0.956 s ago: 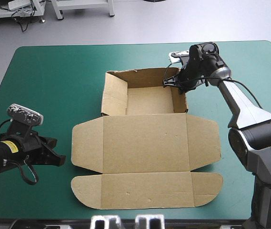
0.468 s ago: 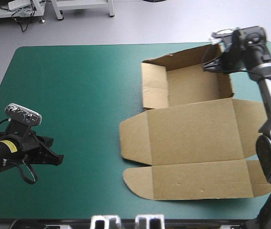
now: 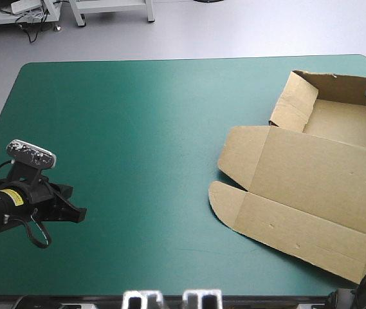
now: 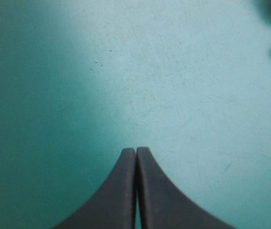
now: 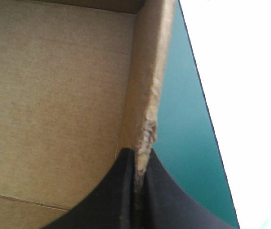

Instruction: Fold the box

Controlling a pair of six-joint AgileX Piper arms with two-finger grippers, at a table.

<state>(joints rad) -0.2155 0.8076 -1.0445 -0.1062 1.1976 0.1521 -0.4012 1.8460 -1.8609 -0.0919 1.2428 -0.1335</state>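
Teal-green table (image 3: 137, 129), box (image 3: 311, 187) farther right than before, askew at its edge

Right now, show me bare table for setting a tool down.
The teal-green table cover is bare from the black-fingered left gripper across to the brown cardboard box. The right side is crowded: the box, its wall pinched by the right gripper.

One brown box (image 3: 311, 187), one teal-green table (image 3: 137, 129), two claws: left claw (image 4: 135, 151), right claw (image 5: 137, 153)
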